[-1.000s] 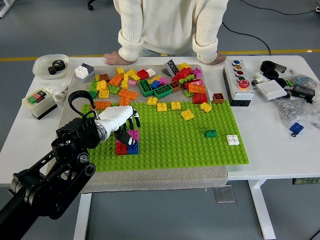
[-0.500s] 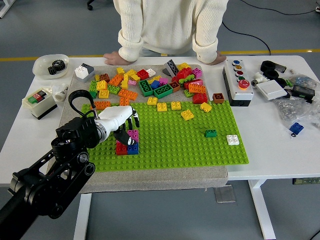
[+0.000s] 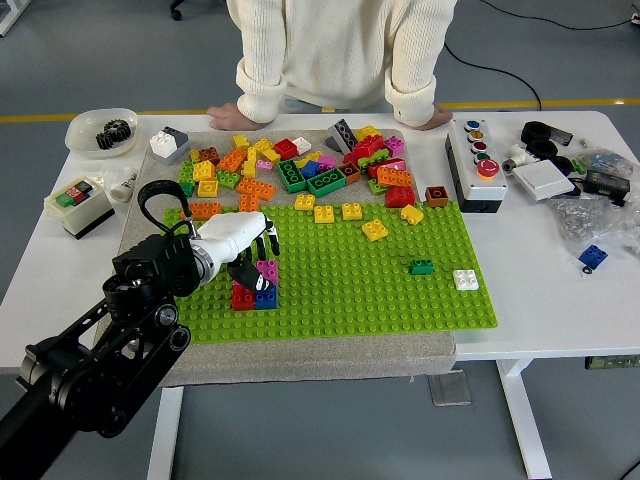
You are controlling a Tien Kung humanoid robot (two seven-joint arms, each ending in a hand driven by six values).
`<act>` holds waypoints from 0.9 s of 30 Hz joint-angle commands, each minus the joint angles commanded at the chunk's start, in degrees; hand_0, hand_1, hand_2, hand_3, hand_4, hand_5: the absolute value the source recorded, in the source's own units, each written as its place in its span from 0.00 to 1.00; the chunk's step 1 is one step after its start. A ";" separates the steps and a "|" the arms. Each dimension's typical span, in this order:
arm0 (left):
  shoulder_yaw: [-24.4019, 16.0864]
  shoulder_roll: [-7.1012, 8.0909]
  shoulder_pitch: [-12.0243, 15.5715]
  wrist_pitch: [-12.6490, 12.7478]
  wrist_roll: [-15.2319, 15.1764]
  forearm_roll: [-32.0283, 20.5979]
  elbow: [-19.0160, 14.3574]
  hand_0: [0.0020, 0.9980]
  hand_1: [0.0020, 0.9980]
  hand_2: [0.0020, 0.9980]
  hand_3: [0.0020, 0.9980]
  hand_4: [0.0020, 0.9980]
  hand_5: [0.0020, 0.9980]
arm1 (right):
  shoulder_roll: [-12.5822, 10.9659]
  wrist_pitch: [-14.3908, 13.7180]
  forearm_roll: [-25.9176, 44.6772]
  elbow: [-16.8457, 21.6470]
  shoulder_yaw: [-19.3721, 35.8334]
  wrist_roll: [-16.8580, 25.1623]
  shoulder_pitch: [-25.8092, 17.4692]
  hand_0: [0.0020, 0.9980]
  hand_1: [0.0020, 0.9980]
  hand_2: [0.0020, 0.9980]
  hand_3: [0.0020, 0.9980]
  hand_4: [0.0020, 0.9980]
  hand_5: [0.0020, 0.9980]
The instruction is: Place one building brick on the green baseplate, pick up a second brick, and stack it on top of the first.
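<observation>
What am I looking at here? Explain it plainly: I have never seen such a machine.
This is a humanoid robot's own view, from a camera high on its side of a white table, looking down. The black arm from the lower left ends in a five-fingered left hand. Its fingers are curled down on a pink brick, which sits with a red brick and a blue brick on the green baseplate. The right arm is not in the picture. A pile of loose bricks lies at the far end of the plate. A person in a white sweater stands opposite, both hands resting on the far edge. A button box stands at the right.
</observation>
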 joint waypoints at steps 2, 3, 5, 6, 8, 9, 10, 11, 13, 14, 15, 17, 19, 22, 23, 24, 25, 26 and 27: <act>0.02 -0.01 -0.01 0.15 -0.03 0.10 0.05 0.50 0.43 0.45 0.52 0.96 0.00 | 0.00 0.01 0.00 0.00 -0.02 0.00 0.02 0.74 0.64 0.71 0.59 0.83 0.41; 0.03 -0.02 -0.03 0.26 -0.05 0.13 0.08 0.50 0.43 0.45 0.52 0.96 0.00 | 0.00 0.01 0.00 0.00 0.00 -0.01 0.03 0.74 0.64 0.71 0.59 0.83 0.41; 0.06 -0.04 -0.07 0.60 -0.11 0.24 0.18 0.50 0.43 0.45 0.52 0.96 0.00 | 0.00 0.01 0.00 0.00 -0.03 0.00 0.03 0.74 0.64 0.71 0.59 0.83 0.41; 0.06 -0.04 -0.08 0.65 -0.11 0.26 0.19 0.50 0.43 0.45 0.52 0.96 0.00 | 0.00 0.01 0.00 0.00 -0.03 0.00 0.03 0.74 0.64 0.71 0.59 0.83 0.41; 0.12 -0.08 -0.08 0.75 -0.14 0.39 0.34 0.50 0.43 0.45 0.52 0.96 0.00 | 0.02 0.02 0.00 0.00 -0.09 0.01 0.03 0.74 0.64 0.71 0.59 0.83 0.41; 0.15 -0.08 -0.08 0.79 -0.16 0.41 0.38 0.50 0.43 0.45 0.52 0.96 0.00 | 0.02 0.02 0.00 0.00 -0.08 0.00 0.02 0.74 0.64 0.71 0.59 0.83 0.41; 0.18 -0.09 -0.07 0.81 -0.17 0.43 0.39 0.50 0.43 0.45 0.52 0.96 0.00 | 0.02 0.02 0.00 0.00 -0.09 0.01 0.01 0.74 0.64 0.71 0.59 0.83 0.41; 0.21 -0.09 -0.07 0.81 -0.18 0.45 0.39 0.50 0.43 0.45 0.52 0.96 0.00 | 0.02 0.02 0.00 0.00 -0.10 0.01 0.00 0.74 0.64 0.71 0.59 0.83 0.41; 0.23 -0.08 -0.07 0.74 -0.18 0.54 0.34 0.50 0.43 0.45 0.52 0.96 0.00 | 0.01 0.02 0.00 0.00 -0.14 0.03 -0.02 0.74 0.64 0.71 0.59 0.83 0.41; 0.23 -0.07 -0.06 0.63 -0.15 0.57 0.28 0.50 0.43 0.45 0.52 0.96 0.00 | 0.01 0.03 0.00 0.00 -0.15 0.02 -0.02 0.74 0.64 0.71 0.59 0.83 0.41; 0.23 -0.05 -0.05 0.54 -0.13 0.59 0.23 0.50 0.43 0.45 0.52 0.96 0.00 | 0.01 0.04 0.00 0.00 -0.16 0.02 -0.03 0.74 0.64 0.71 0.59 0.83 0.41; 0.14 -0.02 0.00 0.17 0.01 0.76 -0.03 0.50 0.43 0.45 0.52 0.96 0.00 | 0.02 0.04 0.00 0.00 -0.18 0.03 -0.05 0.74 0.64 0.71 0.59 0.83 0.41; 0.01 0.03 0.04 0.06 0.08 0.77 -0.33 0.50 0.43 0.45 0.52 0.96 0.00 | 0.03 0.03 0.00 0.00 -0.17 0.02 -0.08 0.74 0.64 0.71 0.59 0.83 0.41; -0.35 0.18 -0.01 -0.15 0.21 0.84 -1.13 0.50 0.43 0.45 0.51 0.97 0.00 | 0.04 0.04 0.00 0.00 -0.17 0.01 -0.11 0.74 0.64 0.71 0.59 0.83 0.41; -0.39 0.19 -0.01 -0.17 0.22 0.85 -1.21 0.50 0.43 0.45 0.51 0.97 0.00 | 0.04 0.04 0.00 0.00 -0.18 0.01 -0.11 0.74 0.64 0.71 0.59 0.83 0.41; -0.41 0.21 -0.05 -0.12 0.22 0.85 -1.29 0.50 0.43 0.45 0.51 0.97 0.00 | 0.04 0.04 0.00 0.00 -0.22 0.02 -0.09 0.74 0.64 0.71 0.59 0.83 0.41; -0.42 0.21 -0.09 -0.04 0.21 0.86 -1.35 0.50 0.43 0.45 0.51 0.97 0.00 | 0.04 0.04 0.00 0.00 -0.28 0.03 -0.06 0.74 0.64 0.71 0.59 0.83 0.41; -0.41 0.22 -0.10 -0.02 0.20 0.88 -1.36 0.50 0.43 0.45 0.51 0.98 0.00 | 0.04 0.04 0.00 0.00 -0.31 0.04 -0.04 0.74 0.64 0.71 0.59 0.83 0.41; -0.38 0.22 -0.07 -0.01 0.20 0.93 -1.38 0.50 0.43 0.45 0.51 0.98 0.00 | 0.05 0.05 0.00 0.00 -0.36 0.06 -0.01 0.74 0.64 0.71 0.59 0.83 0.41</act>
